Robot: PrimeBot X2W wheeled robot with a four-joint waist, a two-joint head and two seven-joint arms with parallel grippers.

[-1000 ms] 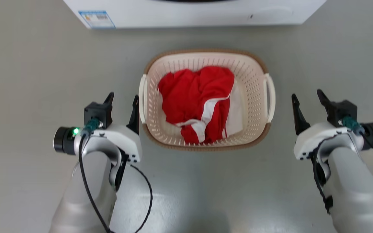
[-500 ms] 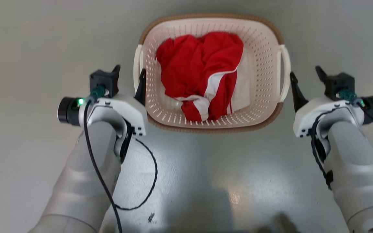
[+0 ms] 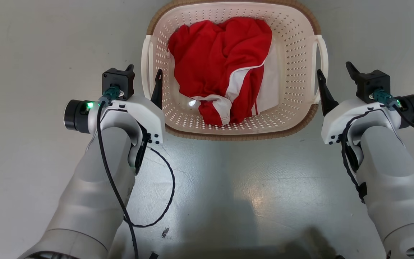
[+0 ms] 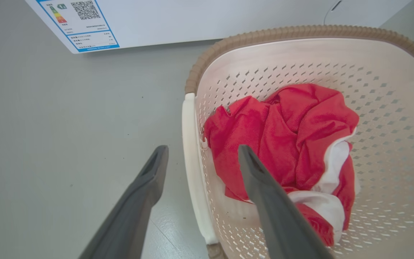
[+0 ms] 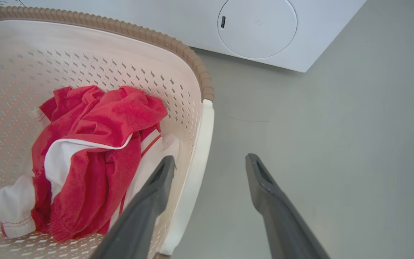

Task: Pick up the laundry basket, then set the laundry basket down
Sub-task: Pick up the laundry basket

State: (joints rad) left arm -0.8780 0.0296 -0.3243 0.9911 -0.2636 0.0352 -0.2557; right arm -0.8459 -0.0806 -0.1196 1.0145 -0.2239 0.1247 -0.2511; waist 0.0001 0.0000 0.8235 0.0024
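Blue-edged label [image 4: 84, 25] beyond left claw [image 4: 203, 149]

place: likely laundry area | cues: washing machine [image 5: 257, 28], laundry basket [image 3: 293, 54]

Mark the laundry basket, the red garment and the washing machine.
laundry basket [image 3: 297, 72], head view, perforated wall on the robot's right.
red garment [image 3: 214, 54], head view, upper red fold.
washing machine [image 5: 257, 25], right wrist view, round white cover.

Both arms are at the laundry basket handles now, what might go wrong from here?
One finger of the left gripper hangs close to the red garment, so closing may pinch cloth with the left handle. If the right gripper grips the right handle at a different height, the laundry basket may tilt on lifting.
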